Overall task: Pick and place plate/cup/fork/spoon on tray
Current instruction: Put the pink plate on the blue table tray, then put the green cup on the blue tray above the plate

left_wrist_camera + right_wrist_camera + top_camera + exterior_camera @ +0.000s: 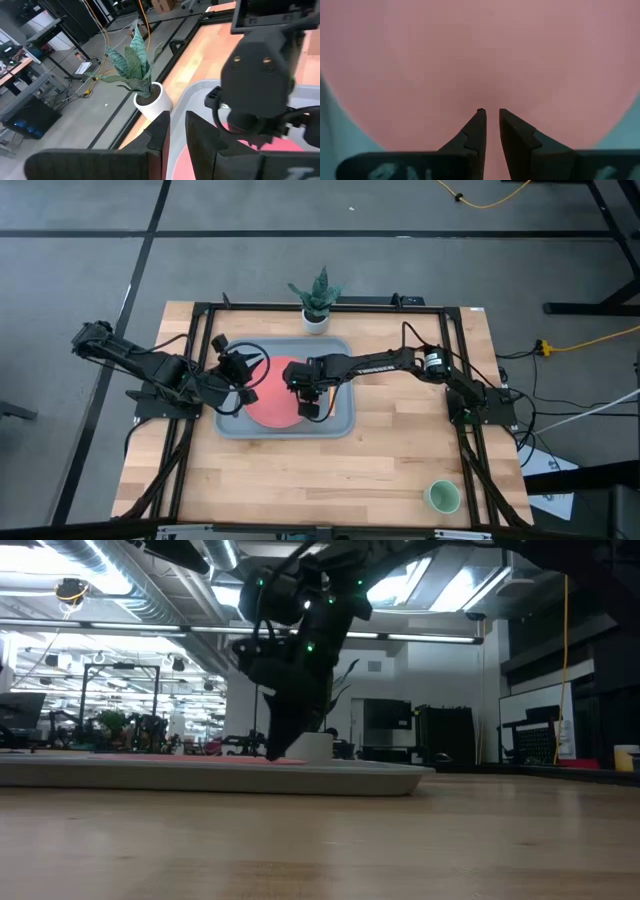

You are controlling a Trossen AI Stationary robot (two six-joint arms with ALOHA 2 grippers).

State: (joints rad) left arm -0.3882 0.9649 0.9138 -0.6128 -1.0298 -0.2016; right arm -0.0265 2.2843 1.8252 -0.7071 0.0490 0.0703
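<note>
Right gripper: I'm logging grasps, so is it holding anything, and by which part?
Nothing is held. The right gripper points down at the plate on the tray, its narrow gap showing only plate behind it.

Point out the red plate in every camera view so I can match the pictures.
High view: the plate lies in the tray at table centre, partly under the right arm.
Low view: a thin red strip on top of the tray, left of centre.
Left wrist view: red patch on the tray, under the other arm.
Right wrist view: fills nearly the whole picture.
Shared landmark: the potted plant behind the tray.
</note>
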